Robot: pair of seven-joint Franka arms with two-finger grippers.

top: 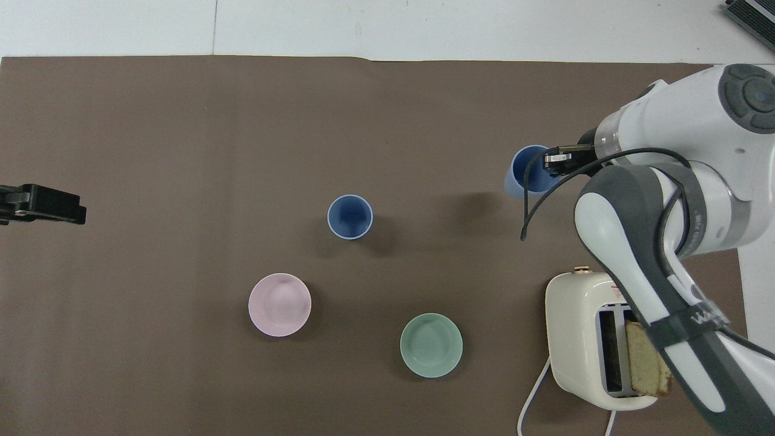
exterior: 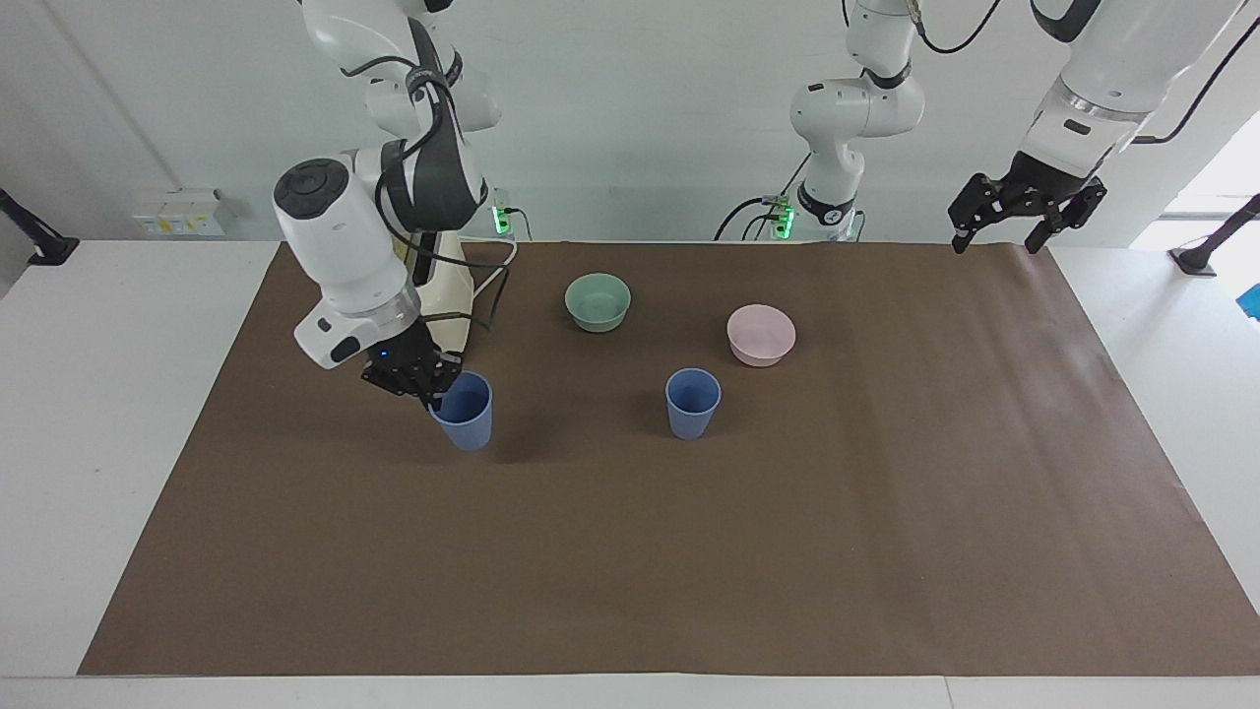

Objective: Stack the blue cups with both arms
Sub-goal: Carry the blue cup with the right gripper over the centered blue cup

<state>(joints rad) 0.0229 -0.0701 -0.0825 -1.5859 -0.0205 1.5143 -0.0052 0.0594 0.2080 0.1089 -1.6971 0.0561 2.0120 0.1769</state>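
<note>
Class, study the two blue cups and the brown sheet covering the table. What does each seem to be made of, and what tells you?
Blue cups: the one in the right claw, held cup, and the standing cup look like matte plastic: even colour, thin rims, no glare. Brown sheet: probably paper or thin card; it lies flat with faint creases, a dull surface and cut edges.

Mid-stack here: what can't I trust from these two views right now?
1. How the right gripper holds the held blue cup: in the overhead view the wrist and cable cover the fingers; in the facing view they are too small to read.
2. The left gripper: cut off by the overhead view's edge.
3. The toaster: mostly hidden by the right arm in the facing view; the arm covers only its right edge in the overhead view.
</note>
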